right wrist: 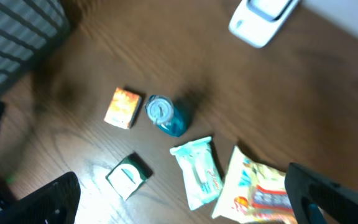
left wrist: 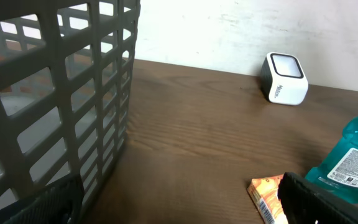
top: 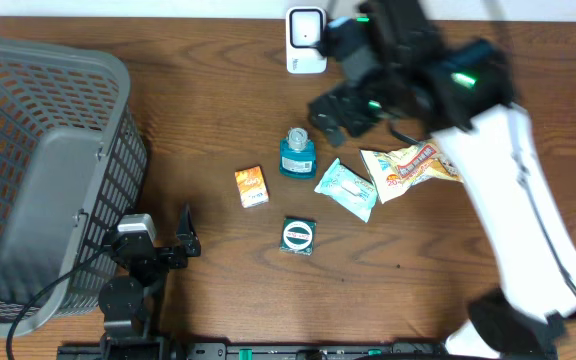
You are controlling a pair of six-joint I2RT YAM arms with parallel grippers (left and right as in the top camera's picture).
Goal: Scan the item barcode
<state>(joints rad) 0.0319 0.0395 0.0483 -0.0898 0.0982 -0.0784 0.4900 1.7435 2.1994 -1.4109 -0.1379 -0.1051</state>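
**A:** Well, overhead first: the right gripper (top: 336,112) hangs near the far edge of the tabletop (top: 218,110), between the scanner (top: 306,40) and the blue bottle (top: 295,153). Its fingers are spread and there is nothing in them.

**B:** And every item lies loose mid-tabletop: blue bottle, orange box (top: 251,186), wipes packet (top: 346,188), snack packet (top: 410,166), green box (top: 297,235). Nothing is at the scanner yet. Where's the danger?

**A:** The blue bottle stands upright, close beside the wipes packet. An off-centre descent could tip it, or the fingers could pinch two items at once.

**B:** The left gripper (top: 183,245) sits near the front edge, just beside the basket (top: 58,50).

**A:** Left wrist view: its fingers stand wide apart, bare wood and the orange box in view between them, gripping nothing. The basket wall fills one side, so a careless swing could snag that mesh.

**B:** Right wrist view, rather blurred: both fingers sit at the lower corners, wide apart and empty, with the items spread below.

**A:** And a barcode shows on the orange box's side from here. A pick could turn the wrong face to the scanner and give no read at all.
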